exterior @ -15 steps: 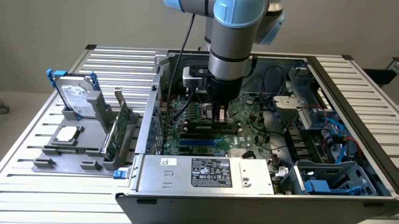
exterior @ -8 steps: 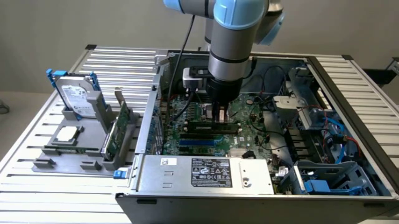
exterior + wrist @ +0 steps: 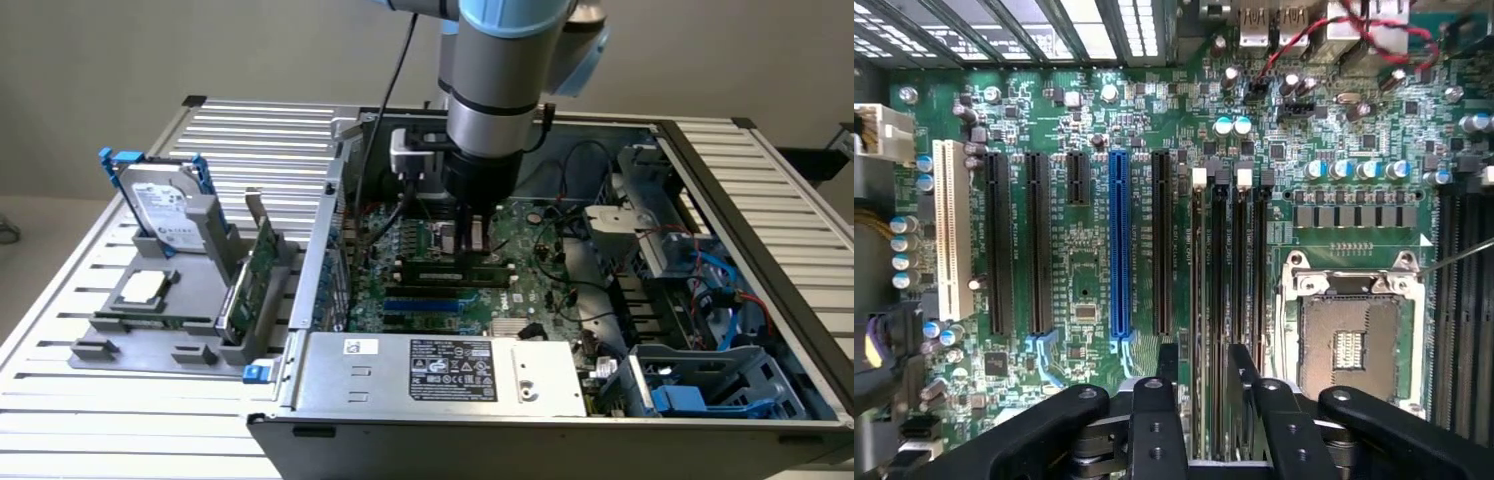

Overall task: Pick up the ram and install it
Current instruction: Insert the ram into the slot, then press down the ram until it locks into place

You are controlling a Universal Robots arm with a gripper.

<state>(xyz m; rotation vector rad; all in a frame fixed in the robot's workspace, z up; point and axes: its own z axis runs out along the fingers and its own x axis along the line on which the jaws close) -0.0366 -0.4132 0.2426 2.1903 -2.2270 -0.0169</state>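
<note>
Dark ram (image 3: 455, 268), edge-up, lengthwise across motherboard (image 3: 541, 290)

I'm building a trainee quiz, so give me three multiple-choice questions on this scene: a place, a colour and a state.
1. Where is the gripper? A) over the hard drive B) outside the computer case C) inside the case, above the motherboard
2. What colour are the hard drive's rails? A) blue B) red C) yellow
3. How does the hard drive sit? A) flat on the table B) standing in the gray holder C) mounted in the case
Answers: C, the arm reaches down into the case; A, blue rails flank the drive; B, it stands on edge in the holder.
</note>
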